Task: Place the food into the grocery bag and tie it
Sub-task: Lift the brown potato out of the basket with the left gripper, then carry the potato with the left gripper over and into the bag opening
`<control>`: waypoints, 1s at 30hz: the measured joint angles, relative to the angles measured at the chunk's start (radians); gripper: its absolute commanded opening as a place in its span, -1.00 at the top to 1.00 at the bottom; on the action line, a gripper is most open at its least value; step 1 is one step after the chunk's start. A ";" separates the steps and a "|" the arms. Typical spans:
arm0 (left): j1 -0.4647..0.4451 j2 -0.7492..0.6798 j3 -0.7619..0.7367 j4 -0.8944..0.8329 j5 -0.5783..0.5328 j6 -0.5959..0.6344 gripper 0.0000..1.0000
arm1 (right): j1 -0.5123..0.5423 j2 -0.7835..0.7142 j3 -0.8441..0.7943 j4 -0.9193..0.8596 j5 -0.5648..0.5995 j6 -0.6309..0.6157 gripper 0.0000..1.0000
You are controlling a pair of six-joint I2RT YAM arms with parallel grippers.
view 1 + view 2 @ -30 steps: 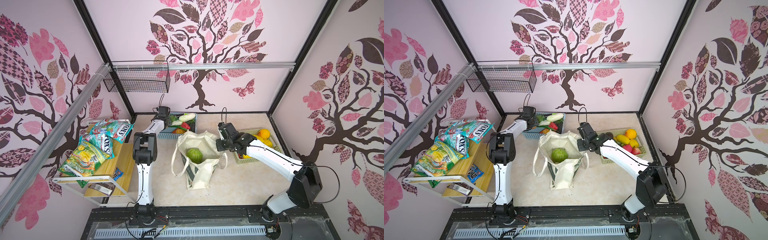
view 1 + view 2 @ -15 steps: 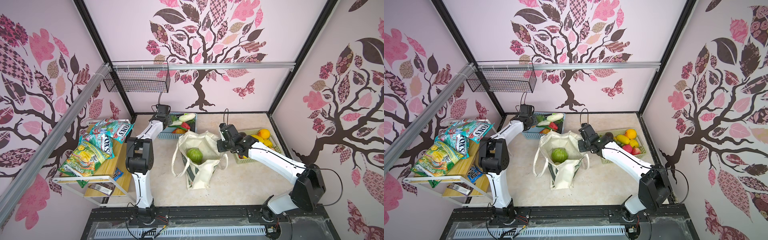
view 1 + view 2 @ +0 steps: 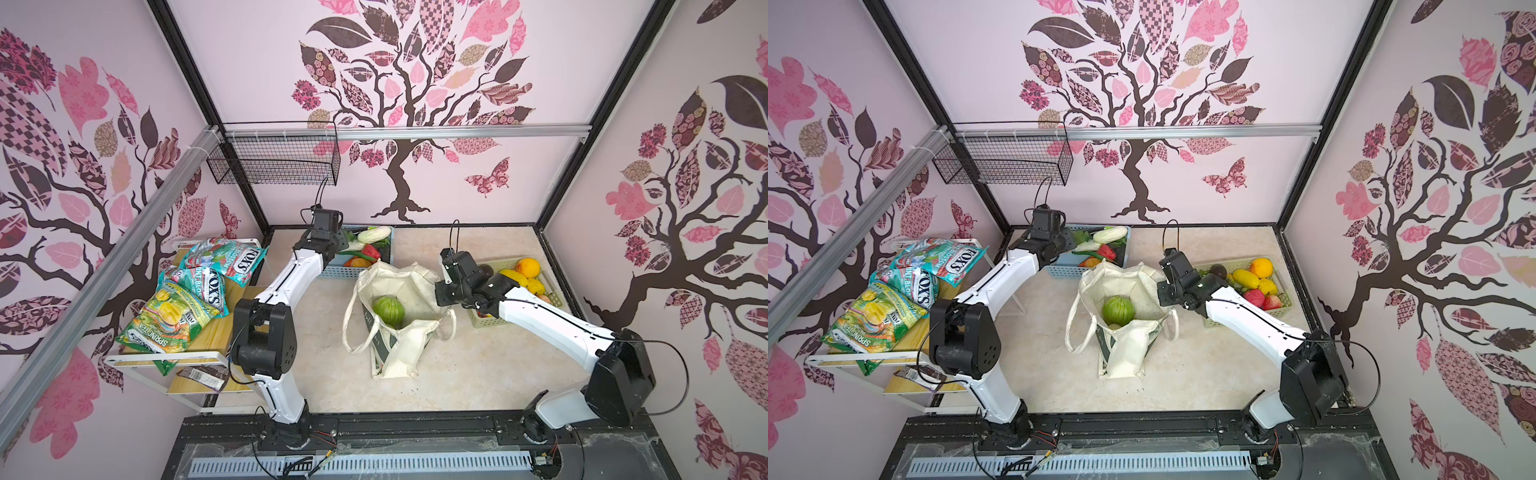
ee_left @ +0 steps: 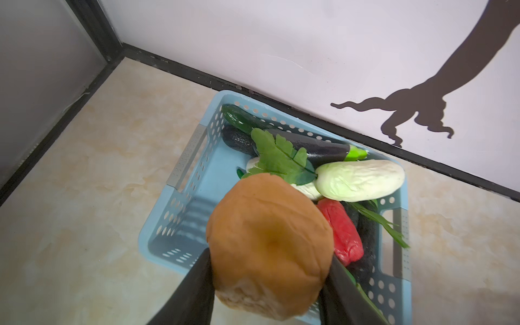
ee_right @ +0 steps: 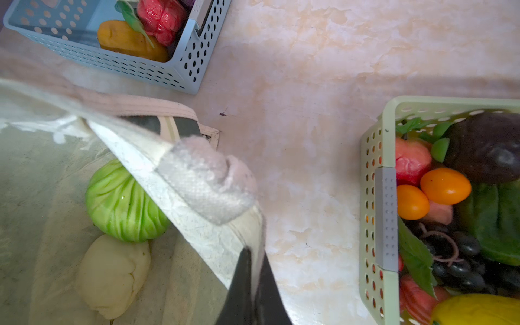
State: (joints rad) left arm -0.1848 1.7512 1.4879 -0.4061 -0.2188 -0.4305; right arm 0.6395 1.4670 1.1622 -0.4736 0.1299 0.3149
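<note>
Gripping a round orange-brown food (image 4: 264,239) between its dark jaws, our left gripper (image 4: 268,257) sits above the blue basket (image 3: 338,272), which we find just left of the middle of both top views. Our right gripper (image 5: 253,259) is pinched closed on the rim of the grocery bag (image 3: 399,357). We see the bag standing open at the centre of the frame (mouth upward), with a green cabbage (image 3: 389,309) and a pale cream food (image 5: 112,275) inside it. A pale green basket (image 5: 371,157) of fruit sits close beside the bag.
</note>
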 measured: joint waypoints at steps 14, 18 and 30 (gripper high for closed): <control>-0.014 -0.266 -0.103 -0.039 0.196 -0.071 0.17 | 0.000 0.000 0.001 0.007 -0.015 0.008 1.00; -0.018 -0.325 -0.128 -0.043 0.273 -0.101 0.16 | 0.000 0.000 0.010 0.007 -0.024 0.016 1.00; -0.047 -0.447 -0.169 -0.038 0.478 -0.192 0.16 | 0.000 0.004 0.023 0.005 -0.038 0.023 1.00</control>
State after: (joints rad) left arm -0.2314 1.3037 1.3193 -0.4442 0.2588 -0.6224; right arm 0.6399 1.4708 1.1847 -0.4686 0.0921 0.3378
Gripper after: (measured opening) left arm 0.510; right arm 0.060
